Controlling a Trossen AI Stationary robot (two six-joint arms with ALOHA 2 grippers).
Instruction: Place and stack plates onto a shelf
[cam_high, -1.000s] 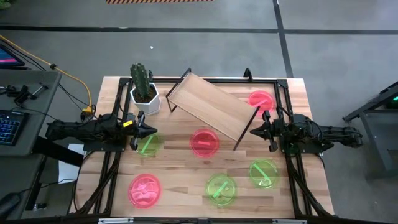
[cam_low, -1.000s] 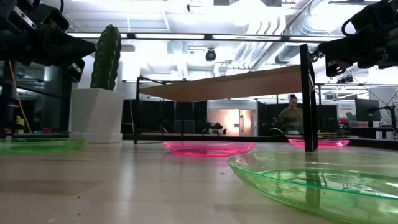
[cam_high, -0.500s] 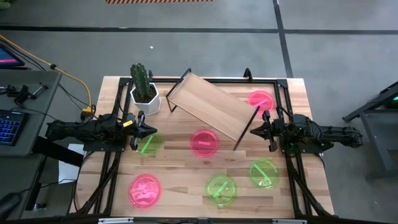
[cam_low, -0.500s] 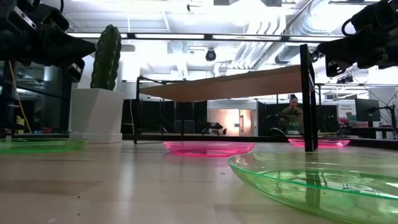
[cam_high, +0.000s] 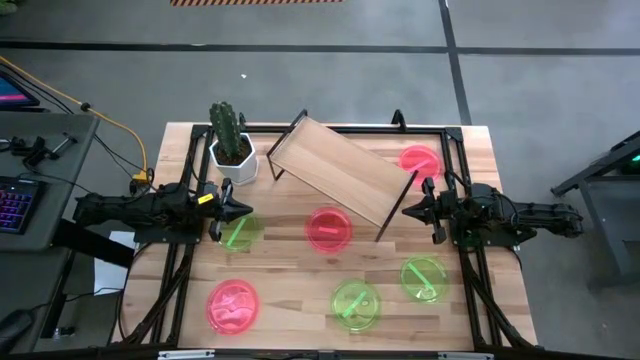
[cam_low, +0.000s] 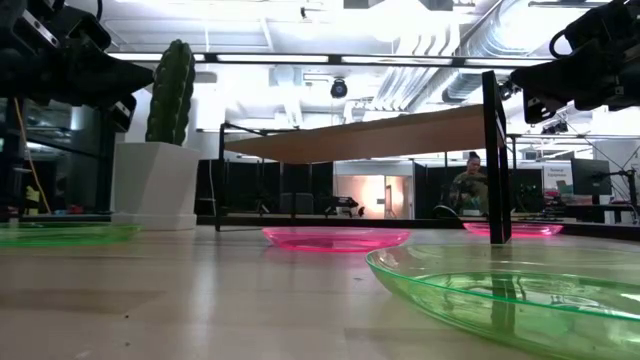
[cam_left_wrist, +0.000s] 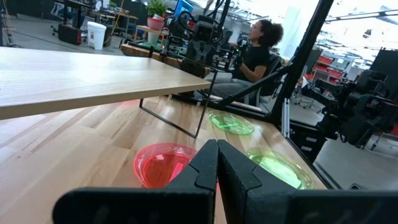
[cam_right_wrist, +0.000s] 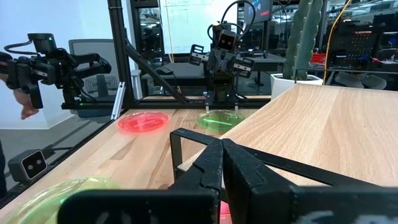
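The shelf (cam_high: 340, 172), a light wood board on thin black legs, stands slantwise on the far middle of the table. Three pink plates (cam_high: 328, 230) (cam_high: 420, 160) (cam_high: 232, 305) and three green plates (cam_high: 238, 232) (cam_high: 355, 303) (cam_high: 424, 277) lie flat on the tabletop. My left gripper (cam_high: 248, 209) hovers shut at the table's left side, above the far edge of one green plate (cam_left_wrist: 277, 167). At the right side, by the shelf's right leg (cam_high: 395, 212), my right gripper (cam_high: 404, 211) hovers shut. Both point level toward the middle and hold nothing (cam_left_wrist: 217, 155) (cam_right_wrist: 222, 149).
A cactus in a white pot (cam_high: 230, 140) stands at the far left corner beside the shelf. Black frame rails (cam_high: 175, 270) (cam_high: 480, 280) run along both table sides. A person (cam_left_wrist: 255, 56) sits beyond the table, and a hand (cam_right_wrist: 28, 102) shows off its edge.
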